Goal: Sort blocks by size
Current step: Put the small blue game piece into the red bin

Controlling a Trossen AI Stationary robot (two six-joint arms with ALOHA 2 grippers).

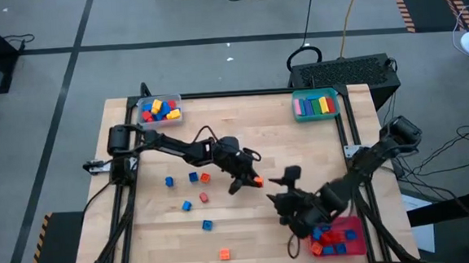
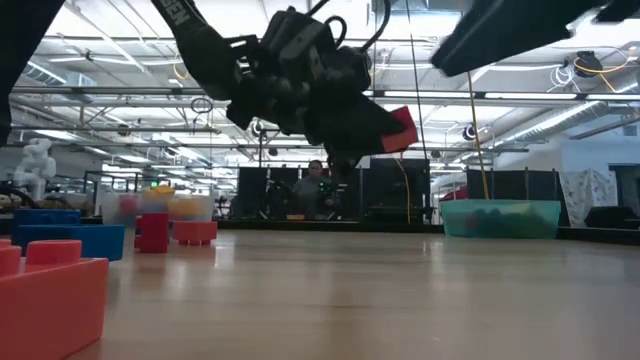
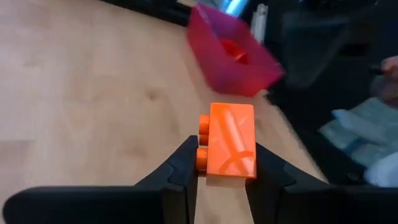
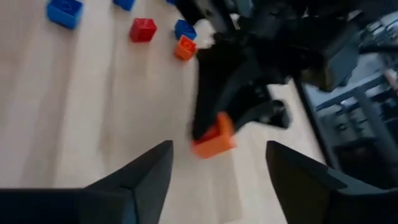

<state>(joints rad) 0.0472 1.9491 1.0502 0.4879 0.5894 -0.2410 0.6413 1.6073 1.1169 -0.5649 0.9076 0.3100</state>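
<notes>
My left gripper (image 1: 250,179) is near the table's middle, shut on an orange block (image 3: 227,143), which also shows in the right wrist view (image 4: 213,140) and the low view (image 2: 400,128). Just to its right, my right gripper (image 4: 217,177) stands open with nothing between its fingers, facing the left gripper (image 4: 249,93). Several loose blue, red and orange blocks (image 1: 193,176) lie flat on the table's left half. A red tray (image 1: 339,238) at the near right holds red and blue blocks. My left gripper pinches the orange block between its two fingers (image 3: 186,165) at the block's near end (image 3: 230,171); the studs (image 3: 203,140) face one finger. The fingers come from the table's left, slanting slightly down. The block juts out past the fingertips, clear of the table.
A clear tray (image 1: 160,110) with mixed blocks stands at the far left and a teal tray (image 1: 316,104) with long bars at the far right. A red block (image 2: 50,295) sits close to the low camera. Bare wood lies between the two arms and the far trays.
</notes>
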